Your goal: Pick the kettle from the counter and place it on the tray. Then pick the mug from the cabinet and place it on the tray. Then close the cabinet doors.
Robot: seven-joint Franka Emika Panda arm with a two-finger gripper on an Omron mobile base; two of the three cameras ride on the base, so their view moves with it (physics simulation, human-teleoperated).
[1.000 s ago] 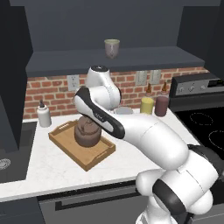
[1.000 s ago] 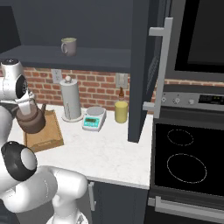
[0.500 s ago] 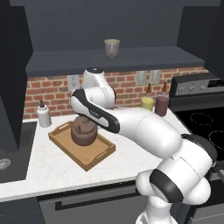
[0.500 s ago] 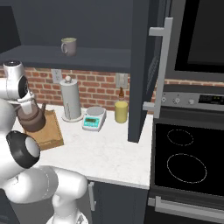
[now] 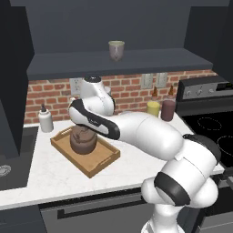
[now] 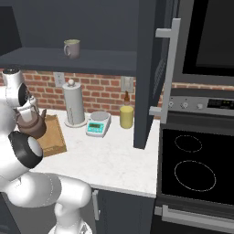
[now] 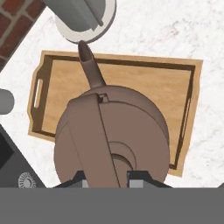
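Over the tray, the kettle is held.
Its handle is clamped by the gripper; spout at 11 o'clock.

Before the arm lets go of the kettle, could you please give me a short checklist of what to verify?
1. Gripper shut on the kettle by its arched handle: ok.
2. Kettle over the inside of the tray, within its rim: ok.
3. Kettle base resting on the tray floor: cannot tell; in the right base view it looks slightly raised.
4. Kettle upright: ok.
5. Mug standing on the cabinet shelf, ready for the next pick: ok.
6. Tray flat on the counter: ok.
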